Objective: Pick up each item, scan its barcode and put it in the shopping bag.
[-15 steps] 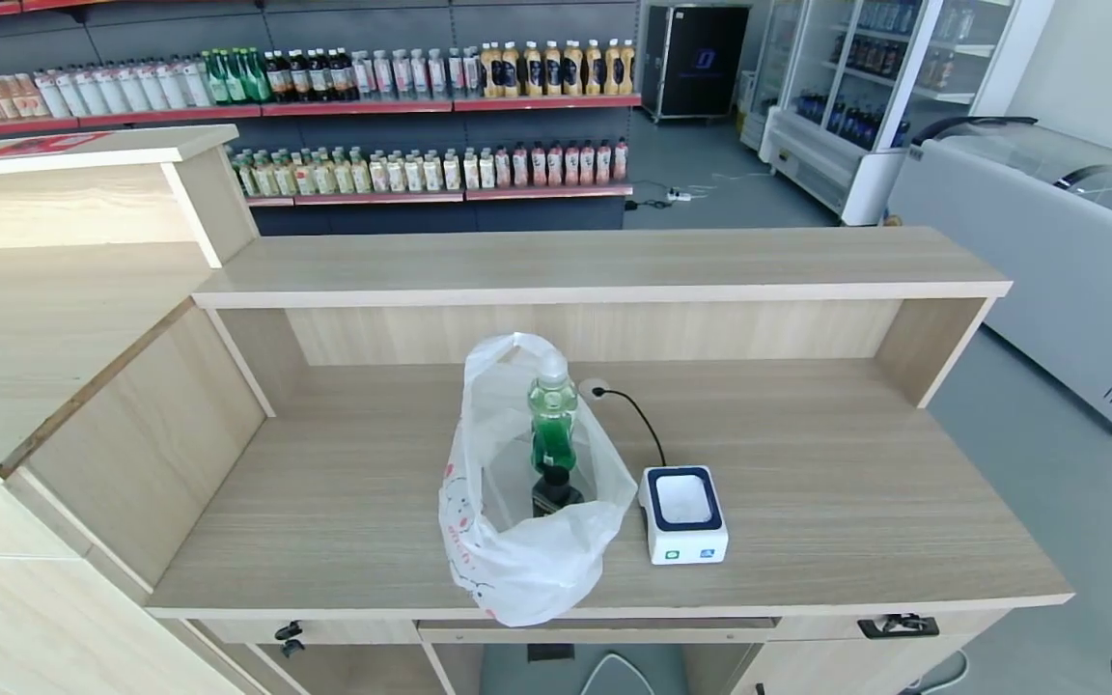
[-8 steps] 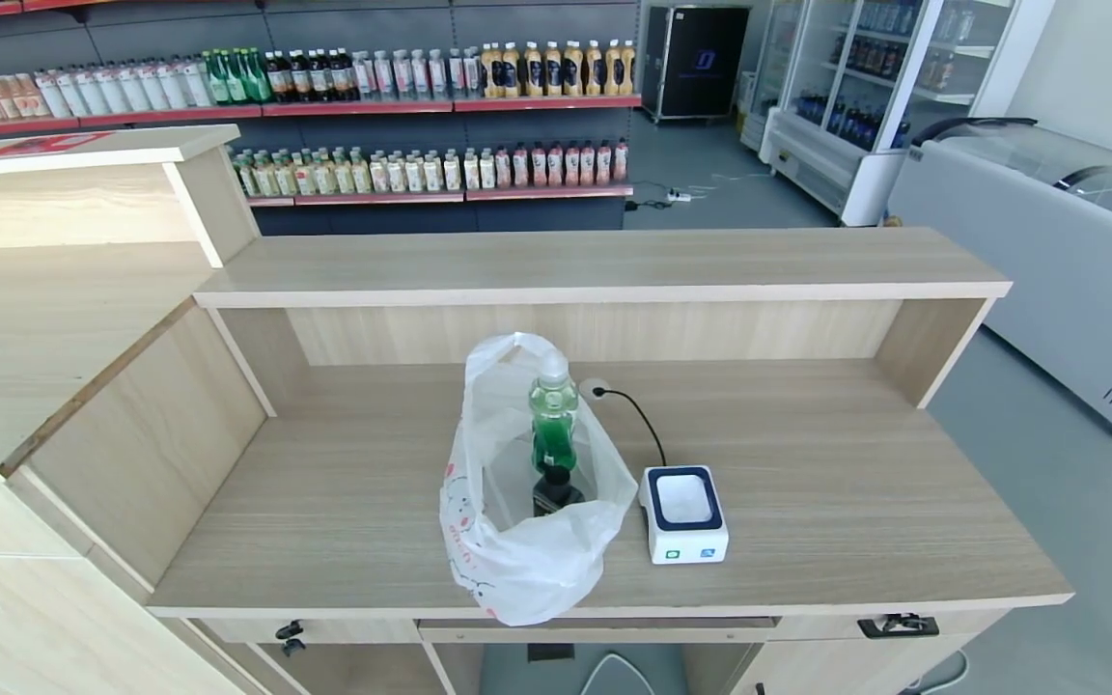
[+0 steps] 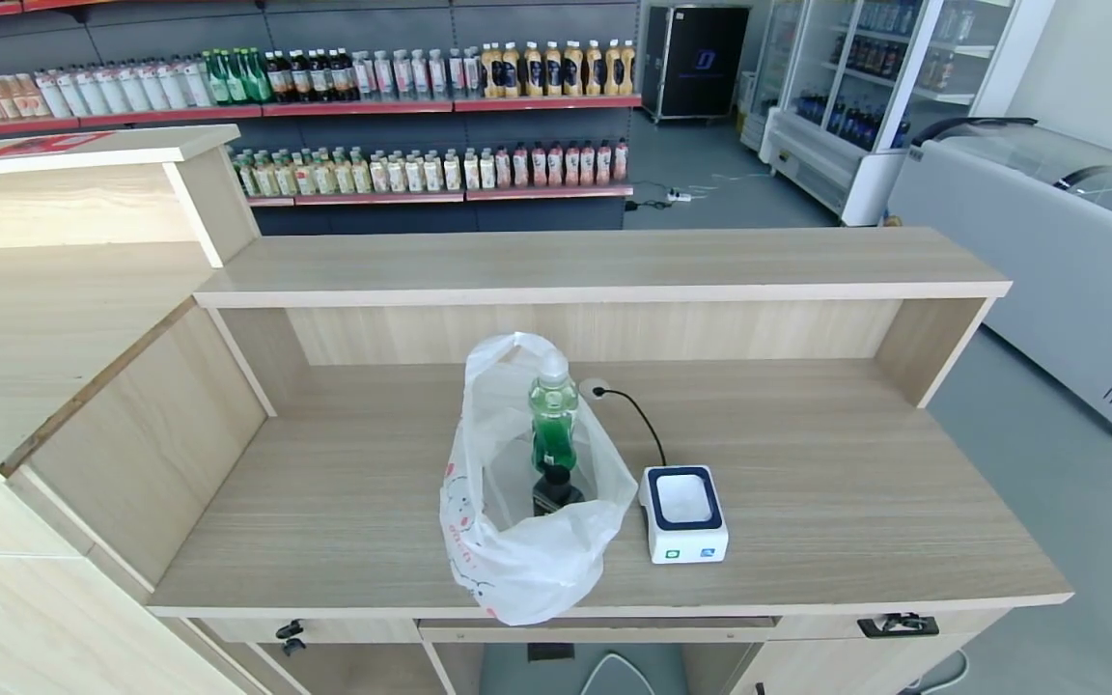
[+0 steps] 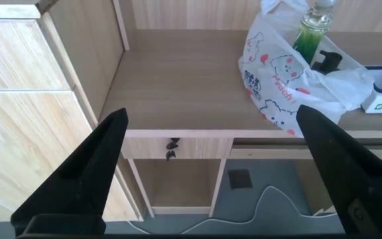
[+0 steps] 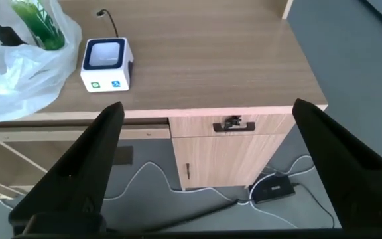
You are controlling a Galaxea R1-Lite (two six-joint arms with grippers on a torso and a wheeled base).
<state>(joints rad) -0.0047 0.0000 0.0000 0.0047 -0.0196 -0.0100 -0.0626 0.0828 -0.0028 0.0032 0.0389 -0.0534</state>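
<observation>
The left gripper (image 4: pixel 212 111) and right gripper (image 5: pixel 207 103) are held wide open and empty, high before the counter (image 3: pixel 807 483) — seemingly parked, since the green bottle (image 3: pixel 553 425) is already stood upright in the shopping bag (image 3: pixel 517 550) ahead of the left one, beside the barcode scanner (image 3: pixel 682 512).

Left gripper (image 4: pixel 211 116): two matt black fingers (image 4: pixel 78 186), each shaped as broad wedge, wide at base, narrowing to blunt squared tip. Inner edges straight, faces flat and smooth. Upper facets catch light, read dark grey against black flanks. Small round recess, screw-like, set near base of one finger (image 4: pixel 357 213). Thin black bar (image 4: pixel 178 236) runs along base between both.

Right gripper (image 5: pixel 207 105): same build, pair of plain black tapered fingers (image 5: pixel 71 179), angular profile, faint sheen on sloped faces, black bar at base.
</observation>
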